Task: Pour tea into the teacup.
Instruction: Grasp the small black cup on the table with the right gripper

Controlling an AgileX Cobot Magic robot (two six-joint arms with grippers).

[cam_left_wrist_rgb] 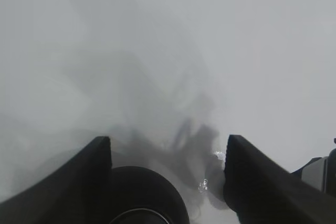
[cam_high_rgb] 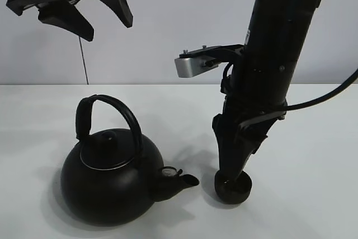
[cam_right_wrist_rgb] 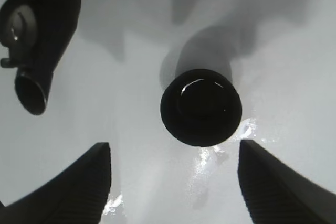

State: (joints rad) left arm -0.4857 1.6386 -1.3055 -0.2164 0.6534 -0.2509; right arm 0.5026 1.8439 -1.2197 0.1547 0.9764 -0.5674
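We note the right gripper (cam_right_wrist_rgb: 173,148) splayed, empty, round matte-black teacup (cam_right_wrist_rgb: 201,107) just past its ribbed fingers (cam_right_wrist_rgb: 79,192); left gripper (cam_left_wrist_rgb: 168,142) likewise splayed, empty, above the bulbous kettle (cam_high_rgb: 109,180).

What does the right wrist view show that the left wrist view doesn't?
Only right wrist: the teacup, untouched ahead of the open right hand, and the kettle's spout. Only left wrist: the kettle's rounded body, seen between the fingers of the open left hand. Both: the white table, some part of the kettle, fingers wide apart.
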